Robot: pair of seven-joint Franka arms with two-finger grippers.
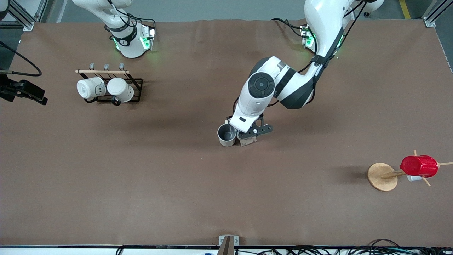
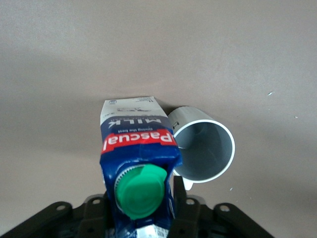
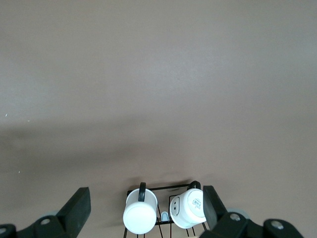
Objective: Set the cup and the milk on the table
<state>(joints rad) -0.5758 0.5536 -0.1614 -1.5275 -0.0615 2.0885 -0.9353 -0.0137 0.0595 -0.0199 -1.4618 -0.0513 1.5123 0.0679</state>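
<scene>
The cup (image 1: 226,134), light grey with a darker grey inside, stands upright near the middle of the brown table (image 1: 141,184). My left gripper (image 1: 249,136) is right beside it, toward the left arm's end, and is letting go of the milk (image 2: 136,148). The milk is a dark-blue carton with a green cap and a red band, and its base is down at the table. In the front view my hand hides most of the milk (image 1: 247,141). The left wrist view shows the cup (image 2: 205,148) close against the carton. My right gripper (image 3: 144,194) is open and empty, high over the mug rack.
A black wire rack (image 1: 136,83) holds two white mugs (image 1: 106,88) near the right arm's base; it also shows in the right wrist view (image 3: 163,191). A round wooden disc stand (image 1: 382,176) with a red plastic cup (image 1: 419,165) sits toward the left arm's end.
</scene>
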